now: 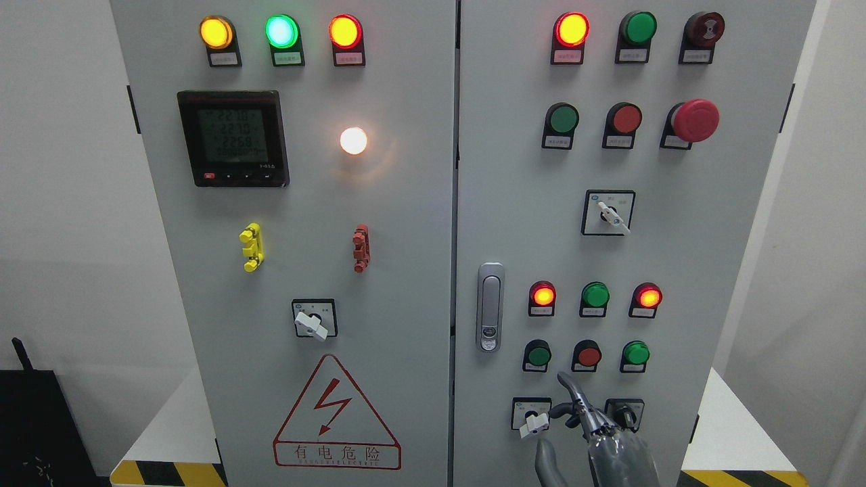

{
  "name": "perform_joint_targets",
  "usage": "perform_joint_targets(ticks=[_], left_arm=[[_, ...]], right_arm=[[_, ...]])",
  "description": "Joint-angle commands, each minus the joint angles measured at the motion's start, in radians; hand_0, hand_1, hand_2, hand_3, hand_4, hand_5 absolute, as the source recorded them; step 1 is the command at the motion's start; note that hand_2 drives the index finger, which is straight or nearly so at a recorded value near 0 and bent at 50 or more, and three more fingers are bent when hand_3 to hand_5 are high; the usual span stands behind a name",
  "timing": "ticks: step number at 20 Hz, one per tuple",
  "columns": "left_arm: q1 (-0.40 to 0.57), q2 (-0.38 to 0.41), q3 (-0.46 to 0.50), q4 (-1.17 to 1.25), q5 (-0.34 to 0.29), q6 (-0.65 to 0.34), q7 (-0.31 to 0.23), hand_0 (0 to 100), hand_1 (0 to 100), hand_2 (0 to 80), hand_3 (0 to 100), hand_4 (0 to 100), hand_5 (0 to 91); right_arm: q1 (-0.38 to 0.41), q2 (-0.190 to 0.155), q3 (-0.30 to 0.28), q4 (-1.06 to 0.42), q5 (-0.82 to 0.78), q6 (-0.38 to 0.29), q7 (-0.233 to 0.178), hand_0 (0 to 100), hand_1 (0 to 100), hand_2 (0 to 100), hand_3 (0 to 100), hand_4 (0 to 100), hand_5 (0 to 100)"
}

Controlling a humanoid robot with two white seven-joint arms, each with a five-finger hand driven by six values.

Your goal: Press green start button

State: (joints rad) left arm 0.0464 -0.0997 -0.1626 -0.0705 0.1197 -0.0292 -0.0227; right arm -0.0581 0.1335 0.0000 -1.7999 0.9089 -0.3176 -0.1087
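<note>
The grey cabinet's right door (676,237) carries a low row of push buttons: a dark green one (538,354), a red one (588,354) and a brighter green one (636,352). A higher row has another green button (563,119) and a red one (626,118). My right hand (587,423) rises from the bottom edge with its index finger (565,383) stretched up and the other fingers curled, holding nothing. The fingertip is just below and between the dark green and red low buttons, touching neither.
A selector switch (534,421) sits left of the hand and another (626,412) is partly hidden behind it. A door handle (490,306), lit indicator lamps (542,295), an upper selector (609,213) and a red emergency stop (697,120) are on the same door.
</note>
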Motion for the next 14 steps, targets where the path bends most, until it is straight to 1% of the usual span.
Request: perform_joint_targets(ticks=[1, 2, 3, 4, 6, 7, 8, 9, 10, 12, 13, 14], left_arm=[[0.0, 0.0, 0.0, 0.0, 0.0, 0.0, 0.0, 12, 56, 0.0, 0, 0, 0.0], [0.0, 0.0, 0.0, 0.0, 0.0, 0.0, 0.0, 12, 56, 0.0, 0, 0, 0.0], [0.0, 0.0, 0.0, 0.001, 0.0, 0.0, 0.0, 12, 56, 0.0, 0, 0, 0.0], [0.001, 0.0, 0.0, 0.0, 0.0, 0.0, 0.0, 12, 56, 0.0, 0, 0, 0.0], [0.0, 0.0, 0.0, 0.0, 0.0, 0.0, 0.0, 12, 56, 0.0, 0, 0, 0.0], [0.0, 0.0, 0.0, 0.0, 0.0, 0.0, 0.0, 12, 56, 0.0, 0, 0, 0.0], [0.0, 0.0, 0.0, 0.0, 0.0, 0.0, 0.0, 12, 56, 0.0, 0, 0, 0.0], [0.0, 0.0, 0.0, 0.0, 0.0, 0.0, 0.0, 12, 56, 0.0, 0, 0, 0.0], [0.0, 0.0, 0.0, 0.0, 0.0, 0.0, 0.0, 12, 56, 0.0, 0, 0, 0.0], [0.0, 0.0, 0.0, 0.0, 0.0, 0.0, 0.0, 12, 56, 0.0, 0, 0, 0.0], [0.0, 0.0, 0.0, 0.0, 0.0, 0.0, 0.0, 12, 56, 0.0, 0, 0, 0.0], [0.0, 0.0, 0.0, 0.0, 0.0, 0.0, 0.0, 12, 56, 0.0, 0, 0, 0.0]], right_arm=[[0.079, 0.0, 0.011, -0.124, -0.168, -0.002, 0.001, 76, 36, 0, 37, 49, 47], [0.095, -0.002, 0.018, -0.133, -0.203, -0.001, 0.001, 75, 35, 0, 36, 48, 46], [0.113, -0.002, 0.023, -0.144, -0.223, 0.0, 0.001, 73, 34, 0, 34, 46, 42], [0.13, -0.002, 0.026, -0.154, -0.241, -0.001, 0.001, 73, 34, 0, 34, 45, 42], [0.159, -0.003, 0.038, -0.167, -0.3, -0.003, 0.003, 71, 33, 0, 26, 35, 29], [0.176, -0.003, 0.054, -0.179, -0.35, -0.003, 0.004, 70, 33, 0, 26, 35, 28], [0.188, -0.005, 0.066, -0.187, -0.388, 0.002, 0.014, 67, 32, 0, 22, 28, 22], [0.208, -0.005, 0.08, -0.197, -0.43, 0.005, 0.033, 61, 31, 0, 18, 24, 18], [0.227, -0.005, 0.092, -0.205, -0.477, 0.008, 0.047, 59, 31, 0, 17, 21, 16], [0.244, -0.006, 0.097, -0.205, -0.524, 0.008, 0.052, 52, 31, 0, 9, 12, 8], [0.245, -0.006, 0.097, -0.205, -0.539, 0.008, 0.052, 51, 31, 0, 9, 11, 6], [0.25, -0.006, 0.098, -0.204, -0.559, 0.008, 0.053, 48, 30, 0, 6, 5, 0]])
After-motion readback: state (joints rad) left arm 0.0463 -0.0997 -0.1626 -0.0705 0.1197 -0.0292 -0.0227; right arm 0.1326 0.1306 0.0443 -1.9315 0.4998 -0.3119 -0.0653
